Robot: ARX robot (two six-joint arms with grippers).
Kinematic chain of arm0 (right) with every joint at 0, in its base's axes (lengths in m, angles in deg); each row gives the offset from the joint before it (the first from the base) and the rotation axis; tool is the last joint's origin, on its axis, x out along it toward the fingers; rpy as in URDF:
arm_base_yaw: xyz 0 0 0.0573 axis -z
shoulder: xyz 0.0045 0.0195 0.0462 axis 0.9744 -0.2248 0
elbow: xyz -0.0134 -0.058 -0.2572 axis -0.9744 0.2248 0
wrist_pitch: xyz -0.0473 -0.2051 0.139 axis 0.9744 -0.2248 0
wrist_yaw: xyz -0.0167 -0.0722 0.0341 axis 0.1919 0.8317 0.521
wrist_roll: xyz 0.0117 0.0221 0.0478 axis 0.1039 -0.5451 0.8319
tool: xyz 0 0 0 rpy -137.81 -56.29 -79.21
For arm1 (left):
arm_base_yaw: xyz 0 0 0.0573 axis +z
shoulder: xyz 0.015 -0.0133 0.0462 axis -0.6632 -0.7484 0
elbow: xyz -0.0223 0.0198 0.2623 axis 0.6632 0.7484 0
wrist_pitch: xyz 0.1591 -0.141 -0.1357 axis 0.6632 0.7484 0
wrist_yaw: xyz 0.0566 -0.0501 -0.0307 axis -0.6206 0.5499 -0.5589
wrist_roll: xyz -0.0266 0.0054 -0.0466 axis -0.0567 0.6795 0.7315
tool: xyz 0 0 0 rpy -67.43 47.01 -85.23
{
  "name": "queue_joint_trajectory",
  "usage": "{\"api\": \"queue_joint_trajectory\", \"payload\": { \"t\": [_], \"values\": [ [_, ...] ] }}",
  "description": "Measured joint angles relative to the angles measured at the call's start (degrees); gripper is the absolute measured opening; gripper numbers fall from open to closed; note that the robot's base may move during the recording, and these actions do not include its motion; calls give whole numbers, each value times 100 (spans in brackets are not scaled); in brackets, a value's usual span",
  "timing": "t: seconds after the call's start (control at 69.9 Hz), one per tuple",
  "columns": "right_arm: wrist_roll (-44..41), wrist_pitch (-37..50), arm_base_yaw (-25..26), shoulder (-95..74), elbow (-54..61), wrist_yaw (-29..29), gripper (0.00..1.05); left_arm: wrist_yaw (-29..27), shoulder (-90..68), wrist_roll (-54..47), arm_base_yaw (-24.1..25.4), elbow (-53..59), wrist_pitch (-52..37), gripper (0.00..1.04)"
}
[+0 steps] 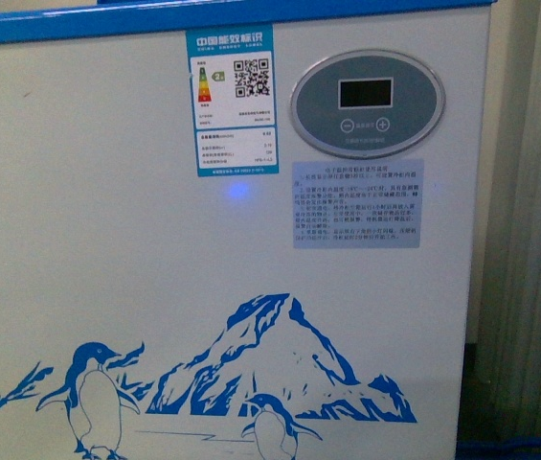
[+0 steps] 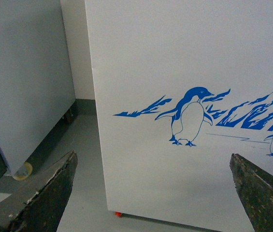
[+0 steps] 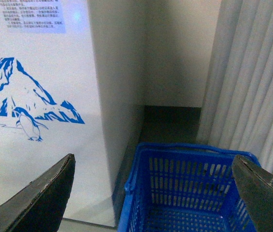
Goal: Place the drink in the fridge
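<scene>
Left gripper (image 2: pixel 151 155): jaws spread wide with nothing between them, held low and facing the front wall of the fridge (image 1: pixel 155 307), near the penguin decal (image 2: pixel 189 116).
Right gripper (image 3: pixel 153 156): also wide apart and empty, hanging over the blue basket (image 3: pixel 184 181).
Why held so: both hands look parked low and ready. The right one over the basket suggests the pick is meant to happen there.
Basket: stands on the floor just beside the fridge's corner, next to the curtain (image 3: pixel 252 72). The part of its bottom that shows is bare, and its near end is cut off.
Drink: not in view in any picture, so its position relative to either hand cannot be told.
Fridge: fills the front view, close to the robot. Its blue rim (image 1: pixel 222 17) runs along the top edge, and the lid above is out of frame.
</scene>
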Motion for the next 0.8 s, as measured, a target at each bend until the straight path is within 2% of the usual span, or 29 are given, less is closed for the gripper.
{"api": "queue_joint_trajectory", "payload": {
  "t": [0.014, 0.057, 0.1, 0.143, 0.186, 0.258, 0.415, 0.515, 0.658, 0.801],
  "values": [
    [101, -428, 35, -328, -195, 271, 97, -4, 0, 0, 0, 0, 0, 97],
    [138, -1029, 245, -1025, -448, 544, 97, -2, 2, 0, 0, 0, 0, 97],
    [114, -1038, 540, -1725, -472, 439, 97, -4, 0, 0, 0, 0, 2, 97],
    [24, -726, 837, -2428, -468, 212, 97, -7, 2, 0, 0, 0, 2, 97],
    [-280, 205, 1279, -3685, -472, -55, 97, -4, 2, 0, 0, 0, 2, 97],
    [-737, 1569, 1676, -5381, -592, -319, 97, -4, 2, 0, 0, 0, 0, 97],
    [-1349, 3497, 1961, -8223, -1056, -522, 97, -4, 2, 0, 0, 0, 2, 97],
    [-1469, 4299, 2039, -9672, -1429, -586, 97, -4, 2, 0, 0, 0, 2, 97],
    [-1657, 4964, 2050, -11348, -2074, -590, 97, -4, 2, 0, 0, 0, 2, 97],
    [-1751, 5202, 2044, -12633, -2758, -590, 97, -4, 2, 0, 0, 0, 2, 97]
  ]
}}
